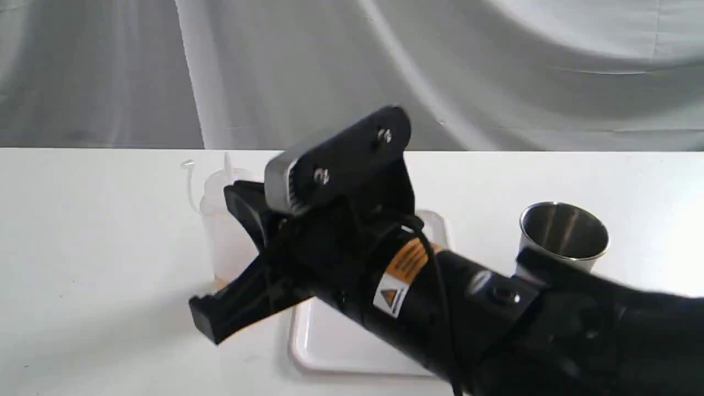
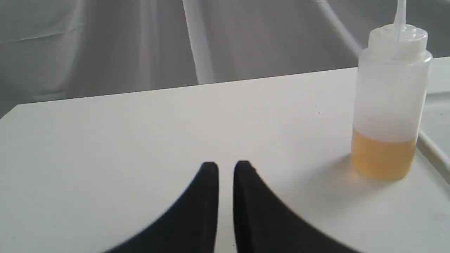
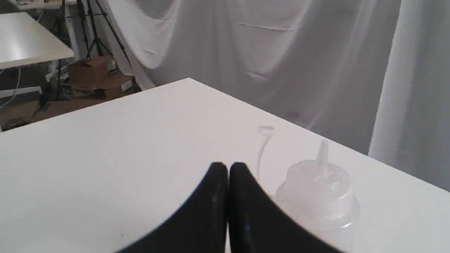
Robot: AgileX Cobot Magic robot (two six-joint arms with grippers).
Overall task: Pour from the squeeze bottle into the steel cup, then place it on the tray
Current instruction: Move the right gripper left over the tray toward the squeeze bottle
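The squeeze bottle (image 1: 220, 220) stands upright on the white table, just left of the tray (image 1: 341, 341), amber liquid at its bottom (image 2: 383, 158). Its cap hangs off on a tether (image 3: 265, 130). My right gripper (image 1: 206, 322) has reached across the tray to the bottle's near side and partly hides it. In the right wrist view that gripper (image 3: 228, 165) is shut and empty, with the bottle's top (image 3: 320, 196) just beside it. My left gripper (image 2: 226, 164) hovers well above the table with its fingers almost touching, empty, apart from the bottle (image 2: 390, 105). The steel cup (image 1: 564, 231) stands upright at the right.
The right arm (image 1: 495, 308) lies across the tray and in front of the cup's base. A grey-white cloth hangs behind the table's far edge (image 1: 110, 148). The tray's rim (image 2: 432, 151) runs close beside the bottle. Another table and boxes (image 3: 91, 70) stand off to one side.
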